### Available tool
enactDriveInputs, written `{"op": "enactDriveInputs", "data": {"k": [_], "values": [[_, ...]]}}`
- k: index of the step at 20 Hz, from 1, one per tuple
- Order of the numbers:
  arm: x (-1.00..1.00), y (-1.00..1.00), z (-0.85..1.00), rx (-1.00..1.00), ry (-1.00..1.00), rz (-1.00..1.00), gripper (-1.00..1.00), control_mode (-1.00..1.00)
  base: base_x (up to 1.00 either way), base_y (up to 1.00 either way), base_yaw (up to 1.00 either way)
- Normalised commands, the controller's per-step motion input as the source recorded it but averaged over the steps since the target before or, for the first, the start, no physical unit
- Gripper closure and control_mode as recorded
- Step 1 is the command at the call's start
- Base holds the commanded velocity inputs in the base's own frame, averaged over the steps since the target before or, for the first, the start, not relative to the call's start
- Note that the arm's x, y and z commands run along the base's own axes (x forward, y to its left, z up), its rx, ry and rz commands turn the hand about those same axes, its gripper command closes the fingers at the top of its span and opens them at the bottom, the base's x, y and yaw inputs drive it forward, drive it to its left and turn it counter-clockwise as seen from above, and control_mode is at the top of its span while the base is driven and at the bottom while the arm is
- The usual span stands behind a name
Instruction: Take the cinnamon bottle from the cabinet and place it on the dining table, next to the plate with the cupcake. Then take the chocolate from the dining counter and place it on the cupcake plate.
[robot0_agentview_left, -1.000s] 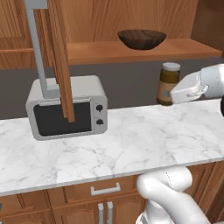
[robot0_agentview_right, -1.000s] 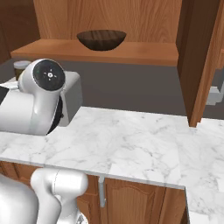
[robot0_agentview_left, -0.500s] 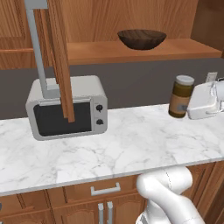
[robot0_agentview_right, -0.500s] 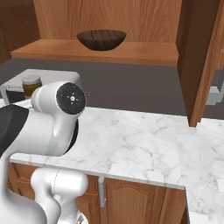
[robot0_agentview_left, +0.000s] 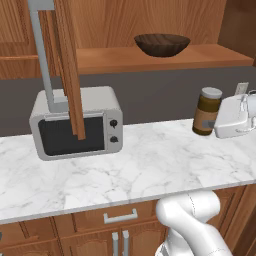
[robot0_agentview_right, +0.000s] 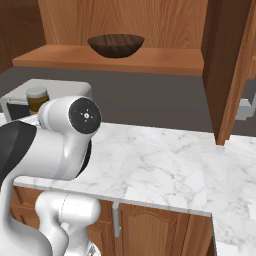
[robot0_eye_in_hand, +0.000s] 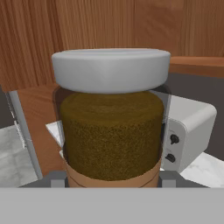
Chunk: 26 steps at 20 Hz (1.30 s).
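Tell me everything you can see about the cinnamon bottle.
The cinnamon bottle is a clear jar with a wide pale grey lid, a tan label band low on its body, and brown powder filling it nearly to the lid. It stands upright, held in the gripper above the marble counter, right of the microwave.

Two base cameras are looking forward and down across the marble counter (robot0_agentview_left: 125, 170), one from behind the arm's left, one from its right (both taking in the wooden bowl (robot0_agentview_left: 162, 44) on the shelf and the microwave (robot0_agentview_left: 77, 122)). The hand camera is sitting very close behind the cinnamon bottle (robot0_eye_in_hand: 111, 118), facing the microwave beyond it.
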Motion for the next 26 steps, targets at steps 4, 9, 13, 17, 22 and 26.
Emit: {"op": "enactDriveInputs", "data": {"k": [4, 9, 13, 17, 22, 26], "values": [[0.0, 0.0, 0.0, 0.0, 0.0, 0.0, 1.0, 1.0, -0.19, 0.0, 0.0], [0.0, 0.0, 0.0, 0.0, 0.0, 0.0, 1.0, 1.0, -0.39, 0.07, 0.03], [0.0, 0.0, 0.0, 0.0, 0.0, 0.0, 1.0, 1.0, -0.47, 0.04, 0.11], [0.0, 0.0, 0.0, 0.0, 0.0, 0.0, 1.0, 1.0, -0.36, 0.02, 0.4], [0.0, 0.0, 0.0, 0.0, 0.0, 0.0, 1.0, 1.0, -0.27, 0.0, 0.79], [0.0, 0.0, 0.0, 0.0, 0.0, 0.0, 1.0, 1.0, -0.16, 0.0, 0.98]]}}
